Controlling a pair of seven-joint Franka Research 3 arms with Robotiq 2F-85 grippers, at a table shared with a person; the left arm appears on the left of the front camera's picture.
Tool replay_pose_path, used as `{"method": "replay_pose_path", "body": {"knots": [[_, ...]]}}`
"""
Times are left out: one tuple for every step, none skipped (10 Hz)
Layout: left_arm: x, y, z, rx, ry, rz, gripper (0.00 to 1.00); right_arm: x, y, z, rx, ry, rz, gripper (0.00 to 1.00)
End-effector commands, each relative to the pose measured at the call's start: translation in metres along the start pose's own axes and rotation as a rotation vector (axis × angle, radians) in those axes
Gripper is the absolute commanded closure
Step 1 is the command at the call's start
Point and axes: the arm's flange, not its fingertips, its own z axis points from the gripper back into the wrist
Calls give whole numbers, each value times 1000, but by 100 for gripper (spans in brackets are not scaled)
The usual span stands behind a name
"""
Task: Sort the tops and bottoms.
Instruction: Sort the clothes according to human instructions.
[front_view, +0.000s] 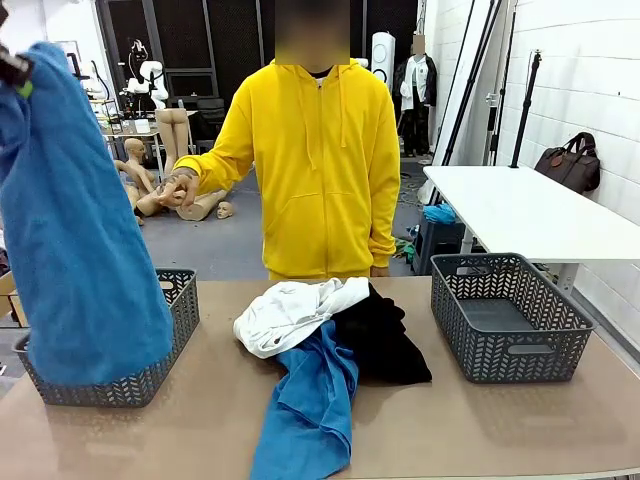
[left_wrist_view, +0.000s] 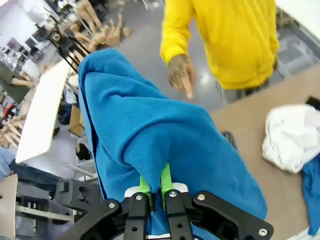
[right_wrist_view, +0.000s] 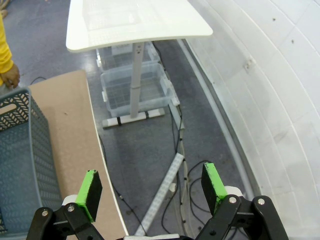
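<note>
Fingers of left gripper pinched in blue top, basket half hidden

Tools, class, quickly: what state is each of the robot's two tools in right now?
Left tool: closed, holding a blue top up in the air.
Right tool: open, holding nothing.

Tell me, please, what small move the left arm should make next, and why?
Probably lower the left gripper a little and open it: it is shut on the blue top, which hangs over the left basket.
</note>
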Motion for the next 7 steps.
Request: {"method": "replay_pose_path", "body": {"knots": [[49, 1, 18, 34, -119, 9, 100, -1, 0, 0, 0, 8, 11, 0], [60, 2, 17, 9, -136, -5, 100, -1, 0, 0, 0, 8, 11, 0], [63, 0, 0, 18, -122, -18, 100, -1, 0, 0, 0, 8, 11, 0], [56, -1, -20, -2, -71, -47, 100, -1, 0, 0, 0, 8, 11, 0], [46, 2, -40, 40, -48, -63, 100, -1, 0, 0, 0, 8, 11, 0], [36, 5, -61, 19, -4, -63, 100, -1, 0, 0, 0, 8, 11, 0], [22, 10, -82, 38, 32, -68, 100, -1, 0, 0, 0, 8, 11, 0]]}}
